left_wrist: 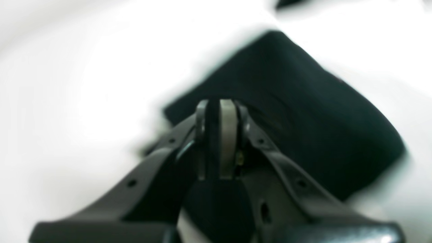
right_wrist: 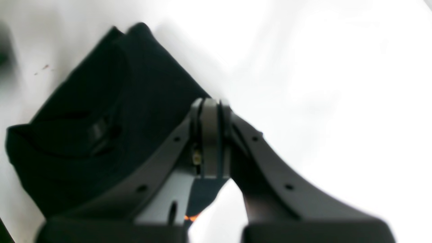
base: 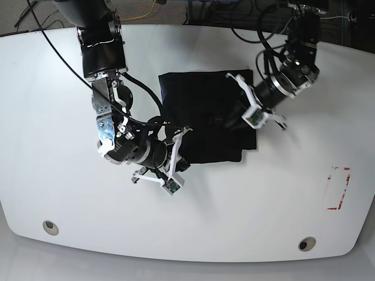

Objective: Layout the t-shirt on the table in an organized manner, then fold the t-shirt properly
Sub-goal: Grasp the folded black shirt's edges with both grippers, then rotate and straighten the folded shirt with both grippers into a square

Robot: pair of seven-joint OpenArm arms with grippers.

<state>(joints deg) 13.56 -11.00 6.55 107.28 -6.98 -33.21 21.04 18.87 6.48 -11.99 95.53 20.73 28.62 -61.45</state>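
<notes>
The black t-shirt [base: 199, 105] lies folded into a compact rectangle in the middle of the white table [base: 70, 205]. My left gripper [base: 234, 105] reaches over its right side. In the left wrist view the left gripper [left_wrist: 217, 101] is shut, with black cloth of the t-shirt [left_wrist: 303, 111] lying below its pads. My right gripper [base: 186, 153] sits at the shirt's front left corner. In the right wrist view the right gripper [right_wrist: 211, 100] has its pads pressed together at the edge of the t-shirt [right_wrist: 101, 118], with dark cloth showing under them.
A small red rectangular outline [base: 338, 187] marks the table near its right edge. Two round holes [base: 50, 227] [base: 305, 243] sit near the front edge. Cables hang behind the far edge. Both arms lean in over the table from the back.
</notes>
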